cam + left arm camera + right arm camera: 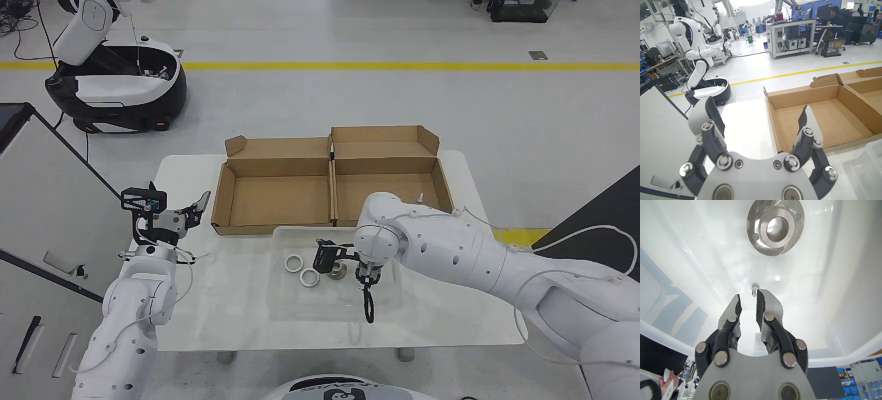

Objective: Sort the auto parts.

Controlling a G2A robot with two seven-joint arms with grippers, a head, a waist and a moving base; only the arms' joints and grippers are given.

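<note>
The right gripper [748,296] is hanging low inside a clear plastic tray [290,305] that is sitting on the white desk [230,280], near the front edge. Its fingers [761,303] are standing narrowly apart with nothing between them. A small silver bolt [754,290] is lying on the tray floor just at the tip of one finger, so close that I cannot tell whether it is touching the pad. Farther along the tray floor, well beyond the bolt, a round metal flange [775,228] with a wide centre hole and small holes around its rim is lying flat. From above, two pale rings [301,271] are also resting in the tray, just beside each other, on the side away from the right arm. Behind the tray, two shallow cardboard boxes are sitting side by side with their walls touching, the left box [272,195] and the right box [385,185], both with their flaps open. The left gripper [757,103] is hovering above the desk's left part, beside the left box and well apart from the tray, and its fingers [714,113] are spread wide, gripping nothing.
</note>
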